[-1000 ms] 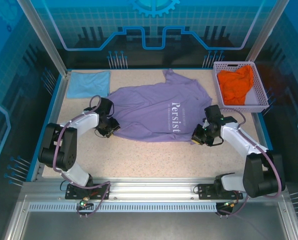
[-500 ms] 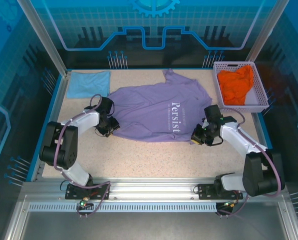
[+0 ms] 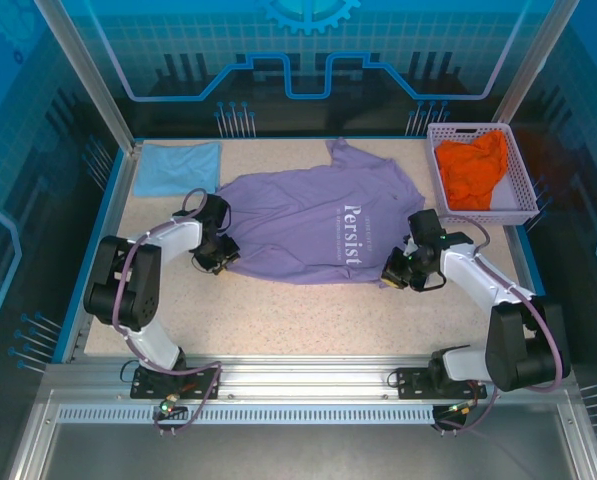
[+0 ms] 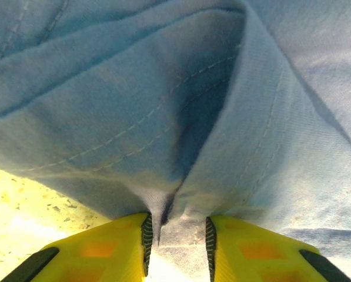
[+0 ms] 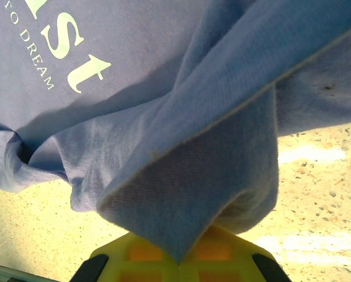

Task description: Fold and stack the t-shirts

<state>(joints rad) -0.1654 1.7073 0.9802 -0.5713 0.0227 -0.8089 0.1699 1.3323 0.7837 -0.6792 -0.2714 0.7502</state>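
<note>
1. The left gripper (image 3: 221,262) is part open at the near-left corner of the lavender t-shirt (image 3: 308,225). In the wrist view a bunched hem sits between its fingers (image 4: 134,249), not yet pinched.
2. The light blue t-shirt (image 3: 178,168) lies flat in the far-left corner of the table (image 3: 278,315).
3. The lavender t-shirt is spread across the middle, lettering up.
4. The right gripper (image 3: 393,277) is clenched on its near-right corner, with a fold draped over the fingers.
5. The orange t-shirt (image 3: 473,170) is heaped in the basket (image 3: 523,185) at far right.
</note>
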